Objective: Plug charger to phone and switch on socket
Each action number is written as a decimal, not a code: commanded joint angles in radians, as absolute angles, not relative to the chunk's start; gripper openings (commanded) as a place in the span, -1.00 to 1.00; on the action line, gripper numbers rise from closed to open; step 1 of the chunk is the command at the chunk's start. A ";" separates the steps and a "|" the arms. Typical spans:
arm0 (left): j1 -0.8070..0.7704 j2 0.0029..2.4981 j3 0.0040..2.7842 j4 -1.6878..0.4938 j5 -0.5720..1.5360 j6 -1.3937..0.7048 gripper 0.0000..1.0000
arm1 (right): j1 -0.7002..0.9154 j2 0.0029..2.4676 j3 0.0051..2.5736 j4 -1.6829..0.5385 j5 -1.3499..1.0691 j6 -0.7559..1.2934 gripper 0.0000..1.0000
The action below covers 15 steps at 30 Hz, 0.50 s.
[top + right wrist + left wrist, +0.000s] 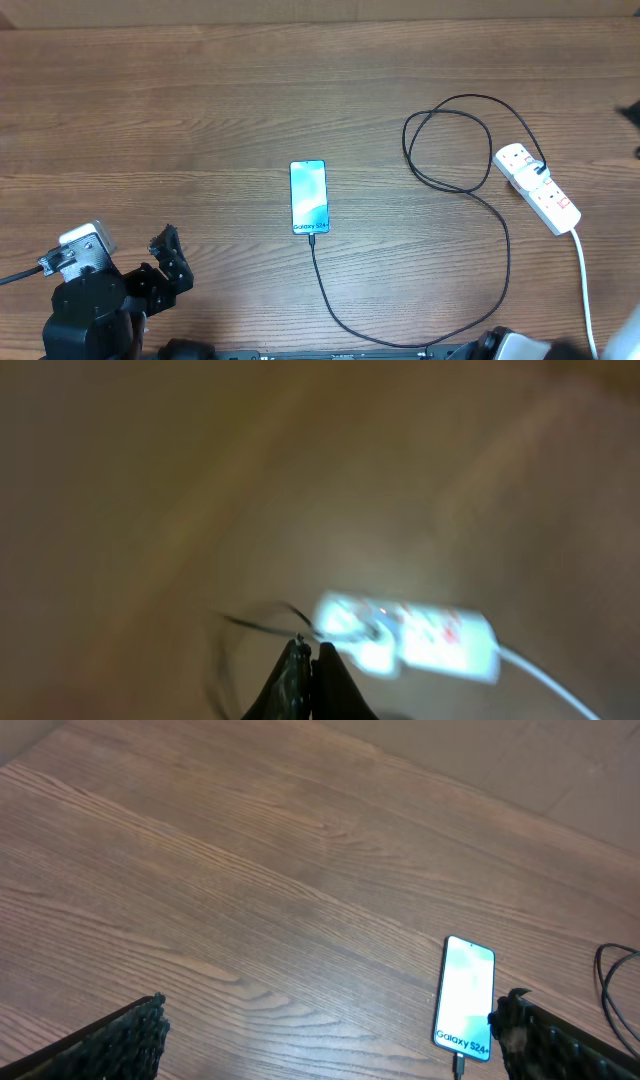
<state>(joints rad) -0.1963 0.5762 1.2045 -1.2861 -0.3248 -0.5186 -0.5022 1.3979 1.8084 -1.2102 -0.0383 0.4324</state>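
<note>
One slim rectangular smartphone (308, 196) with a light-blue screen is counted on the one brown wooden table (150, 120). One long thin black cable (509, 250) and one white elongated power strip (538, 188) with one thick white cord (584, 280) are seen. Two black two-finger grippers are counted: the left gripper (330, 1020) and the right gripper (308, 660).

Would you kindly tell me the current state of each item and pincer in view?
phone: lying face up, screen lit.
charger: apparently plugged in at both ends; the phone end is too small to confirm.
socket: charger's plug inserted; switch positions unreadable.
left pincer: open, empty.
right pincer: shut, empty.
</note>
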 commanded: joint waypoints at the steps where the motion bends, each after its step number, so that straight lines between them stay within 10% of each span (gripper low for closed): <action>1: -0.203 0.575 1.201 -1.283 -0.317 -0.532 0.99 | -0.501 1.252 1.829 -1.098 -0.165 0.553 -0.92; 15: -0.166 0.567 1.201 -1.286 -0.317 -0.532 0.99 | -0.458 0.928 1.829 -0.556 -0.378 0.585 -0.81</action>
<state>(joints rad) -0.1890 0.5758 1.2037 -1.2865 -0.3244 -0.5186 -0.4896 0.9268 1.8336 -0.5522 -0.3569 0.6281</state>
